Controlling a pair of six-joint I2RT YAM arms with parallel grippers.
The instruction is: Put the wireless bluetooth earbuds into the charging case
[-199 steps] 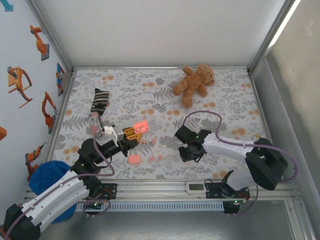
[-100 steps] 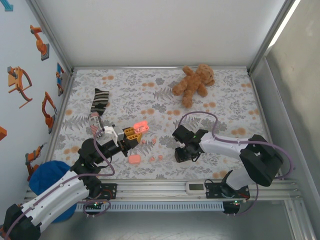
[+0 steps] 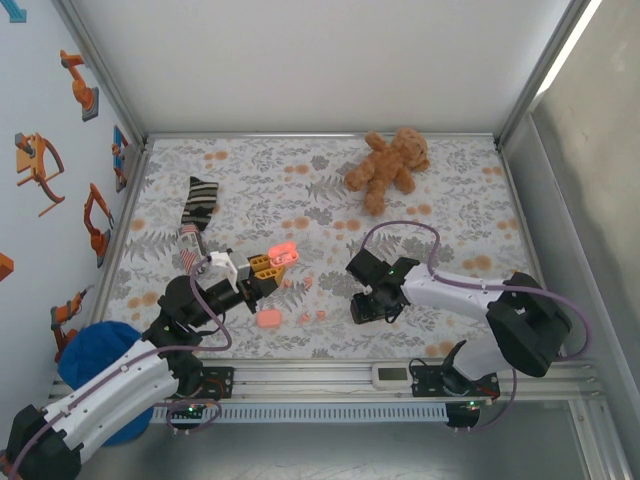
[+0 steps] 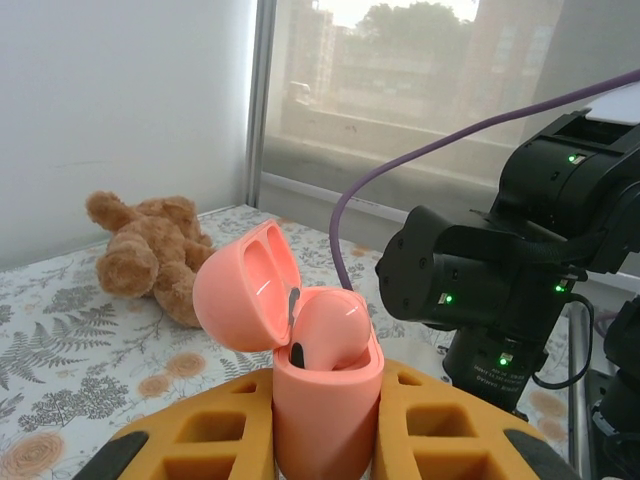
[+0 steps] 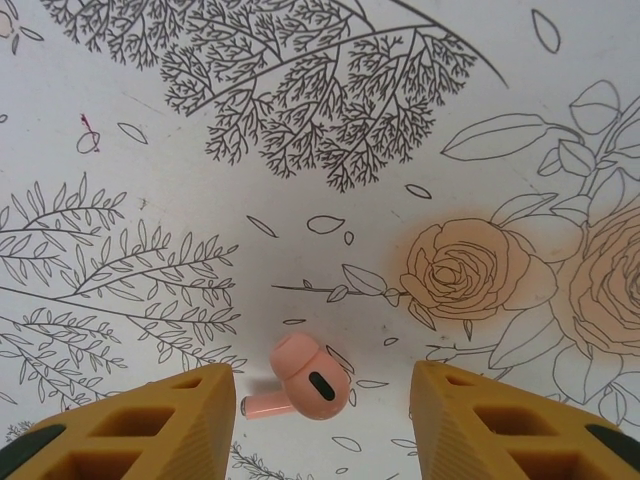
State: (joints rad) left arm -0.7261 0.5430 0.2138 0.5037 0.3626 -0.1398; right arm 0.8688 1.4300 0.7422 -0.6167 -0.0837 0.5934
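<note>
My left gripper (image 3: 265, 268) is pinched tight around the base of the open pink case (image 4: 322, 395), holding it upright above the cloth with the lid tipped back. One earbud (image 4: 332, 335) sits in the case, by the look of it seated in its slot, so I judge the first insertion done.

My right gripper (image 3: 366, 308) is pointed down at the flowered cloth (image 5: 300, 150) with its fingers spread. A second earbud (image 5: 300, 385) lies flat on the cloth between them, its stem towards one finger. I'm not gripping it; neither finger seems to press on it.

In the top view a few more small pink earbuds (image 3: 312, 316) lie loose on the cloth between my two arms, beside a second pink case (image 3: 268, 319) that is lying down near my left gripper.

So I reckon the job is early: one bud in, the next lined up but not picked, then it has to go into the open case, and the rest remain on the cloth
</note>
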